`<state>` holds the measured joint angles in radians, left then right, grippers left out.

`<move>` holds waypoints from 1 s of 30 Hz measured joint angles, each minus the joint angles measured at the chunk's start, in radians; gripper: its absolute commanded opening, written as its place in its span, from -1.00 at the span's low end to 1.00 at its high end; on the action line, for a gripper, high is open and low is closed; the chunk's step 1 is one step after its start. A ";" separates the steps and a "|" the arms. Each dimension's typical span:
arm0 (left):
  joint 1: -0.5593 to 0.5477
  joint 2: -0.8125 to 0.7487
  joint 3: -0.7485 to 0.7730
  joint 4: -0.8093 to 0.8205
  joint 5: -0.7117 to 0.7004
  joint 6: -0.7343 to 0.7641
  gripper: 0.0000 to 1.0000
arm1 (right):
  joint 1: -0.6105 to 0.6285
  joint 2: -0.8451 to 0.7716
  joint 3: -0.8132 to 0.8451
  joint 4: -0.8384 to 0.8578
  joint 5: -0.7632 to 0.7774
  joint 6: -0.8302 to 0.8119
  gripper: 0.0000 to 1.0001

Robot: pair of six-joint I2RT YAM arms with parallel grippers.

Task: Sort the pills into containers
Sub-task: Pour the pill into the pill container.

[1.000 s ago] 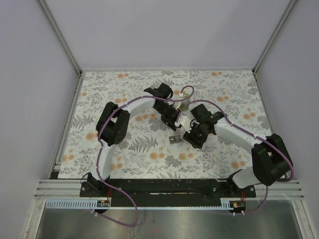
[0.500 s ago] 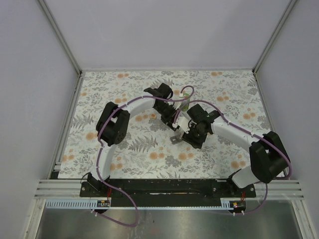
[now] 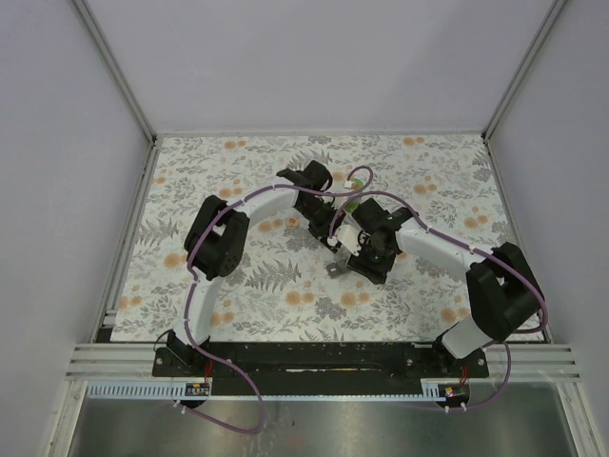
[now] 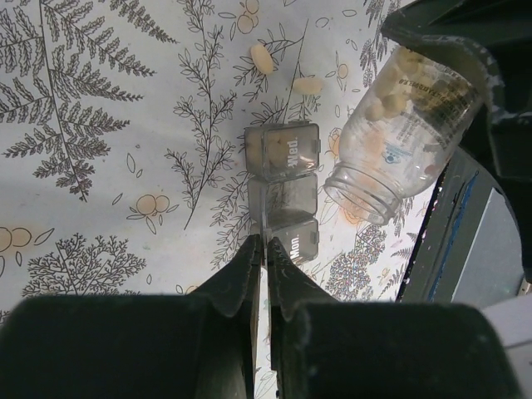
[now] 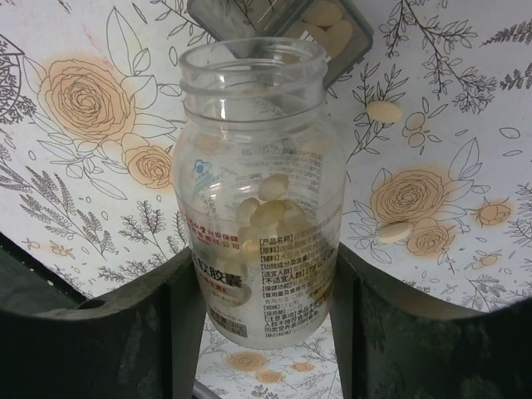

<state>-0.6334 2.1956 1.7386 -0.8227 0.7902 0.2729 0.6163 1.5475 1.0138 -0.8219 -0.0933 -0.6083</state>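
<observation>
- Nearest the lens, bottom centre of the left wrist view: left gripper (image 4: 266, 253), clenched to a sliver after closing over the last second, seemingly nipping the thin clear lid flap (image 4: 264, 218) of the middle cell, seen edge-on between the tips.
- Just above, centre frame: pill organiser (image 4: 283, 191), three cells in a column on the floral tablecloth (image 4: 100, 166), "Wed" cell at the top, "Mon" cell lowest and right at the fingertips.
- Upper right of that view: pill bottle (image 4: 407, 116), uncapped, tilted mouth down-left toward the organiser, near it but not over a cell, with pale pills heaped at the closed end.
- In the right wrist view: right gripper (image 5: 266, 266) grasping the bottle's body, one finger on each side, the mouth aimed at the organiser at the top edge, with pills showing in one cell there.
- In the overhead view: right gripper turned slightly since a second ago, its fingers staying in about the same place.
- Farthest, upper centre of the left wrist view: two loose pills (image 4: 262, 56), lying apart beyond the "Wed" cell.
- Judged: lid held open, pour about to start; needs a steeper tilt squarely over the open cell, or more strays likely.
</observation>
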 measured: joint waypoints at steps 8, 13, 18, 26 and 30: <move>-0.001 0.000 0.000 0.000 0.000 0.001 -1.00 | 0.011 0.043 0.030 -0.044 0.037 0.000 -1.00; -0.001 0.000 0.000 -0.001 0.000 0.001 -1.00 | 0.021 0.055 0.057 -0.066 0.059 -0.001 -1.00; -0.001 0.000 0.000 0.000 0.000 0.002 -1.00 | 0.030 0.061 0.074 -0.076 0.077 -0.001 -1.00; -0.001 0.000 0.000 -0.001 0.002 0.002 -1.00 | 0.039 0.089 0.080 -0.093 0.105 -0.004 -1.00; -0.001 0.000 0.000 -0.002 0.003 0.002 -1.00 | 0.047 0.101 0.089 -0.097 0.114 -0.004 -1.00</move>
<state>-0.6342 2.1956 1.7386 -0.8242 0.7933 0.2745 0.6632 1.6482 1.1030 -0.9192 0.0204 -0.6125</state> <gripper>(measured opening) 0.070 0.616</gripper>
